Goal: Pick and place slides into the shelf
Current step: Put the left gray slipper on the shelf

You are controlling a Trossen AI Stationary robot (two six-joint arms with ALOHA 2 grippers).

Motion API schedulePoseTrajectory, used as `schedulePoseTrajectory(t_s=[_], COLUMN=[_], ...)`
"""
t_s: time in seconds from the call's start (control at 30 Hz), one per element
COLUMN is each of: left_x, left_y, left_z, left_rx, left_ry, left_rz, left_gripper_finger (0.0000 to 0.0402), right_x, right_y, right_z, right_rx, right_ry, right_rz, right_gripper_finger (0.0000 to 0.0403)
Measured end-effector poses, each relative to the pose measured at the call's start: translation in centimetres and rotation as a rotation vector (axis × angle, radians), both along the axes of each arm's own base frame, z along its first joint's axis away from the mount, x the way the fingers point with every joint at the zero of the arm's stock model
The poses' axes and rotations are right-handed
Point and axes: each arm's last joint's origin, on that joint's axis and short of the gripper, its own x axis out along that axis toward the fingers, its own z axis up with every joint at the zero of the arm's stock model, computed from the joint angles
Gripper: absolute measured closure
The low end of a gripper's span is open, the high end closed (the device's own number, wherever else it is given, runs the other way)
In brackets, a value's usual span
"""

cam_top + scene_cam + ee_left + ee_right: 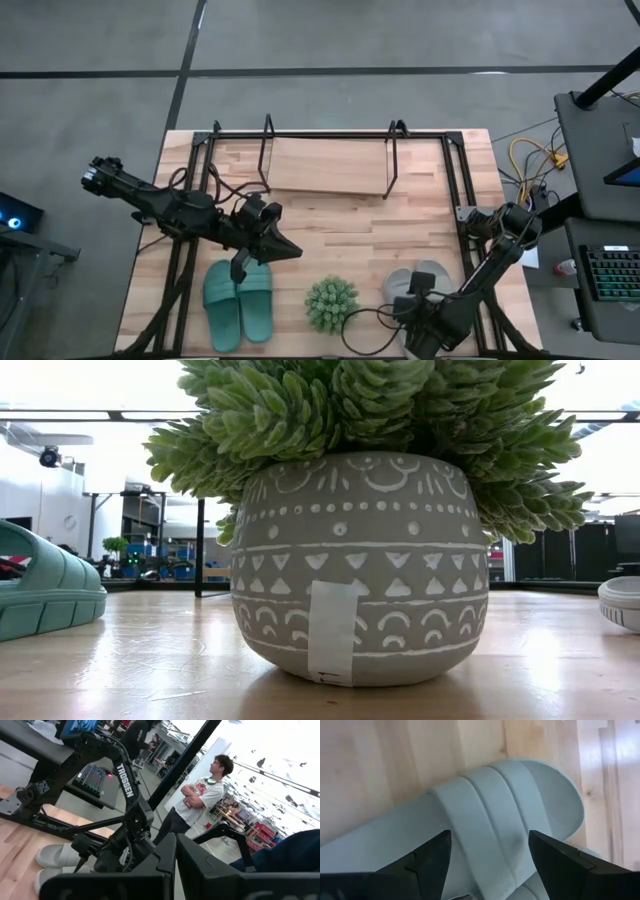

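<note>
The right gripper (489,851) hangs with its two dark fingers spread wide, straddling the broad ribbed strap of a pale grey rubbery slide sandal (490,845) that lies flat on the light wooden surface (380,765); the fingers are apart from the strap on both sides, so nothing is grasped yet. In the high view this gripper (412,308) sits at the near right, over the pale grey pair (420,280), which lies side by side.

The left gripper (288,250) is clenched and empty, parked above the middle of the surface, just beyond the toe end of the teal green rubbery slide sandals (238,302) at the near left. Between the two pairs stands a spiky green plant (331,303) in a patterned grey pot (360,560).

The low black wire shelf (328,160) with looped upright ends and a pale board base stands at the far middle, with no slide in it; all four slides are on the surface.

The risks, as I judge them: the fingers could close on the soft strap off-centre, letting the slide swing or slip during the carry; the neighbouring grey slide, touching or nearly so, could be dragged along; and the path to the shelf passes near the plant pot and the wire loops, where a dangling sole could catch.
</note>
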Motion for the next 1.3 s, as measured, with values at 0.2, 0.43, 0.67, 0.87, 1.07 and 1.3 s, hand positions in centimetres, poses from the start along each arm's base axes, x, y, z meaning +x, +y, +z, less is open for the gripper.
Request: schedulePoseTrajectory(t_s=[0.2,0.43,0.67,0.87,1.07,1.3], left_x=[0.0,0.0,0.0,0.1,0.2,0.2], left_y=[0.0,0.1,0.1,0.4,0.4,0.5], left_z=[0.0,0.0,0.0,0.0,0.0,0.0], left_rx=[0.0,-0.002,-0.002,-0.003,-0.002,-0.001], left_ry=[0.0,0.0,0.001,0.0,0.0,0.001], left_rz=[-0.002,-0.005,-0.001,0.009,0.013,0.017], left_gripper_finger=[0.0402,0.0402,0.0402,0.0402,0.0402,0.0402], right_x=[-0.4,-0.4,-0.4,-0.4,-0.3,-0.3], right_y=[-0.6,-0.6,-0.7,-0.7,-0.7,-0.7], right_z=[-1.4,-1.5,-1.6,-1.6,-1.6,-1.6], right_rx=[-0.013,-0.021,-0.035,-0.037,-0.035,-0.03], right_ry=[-0.005,-0.035,-0.045,-0.046,-0.048,-0.051], right_rz=[-0.062,-0.064,-0.062,-0.06,-0.06,-0.069], right_gripper_finger=[0.0145,0.0146,0.0182,0.025,0.034,0.0389])
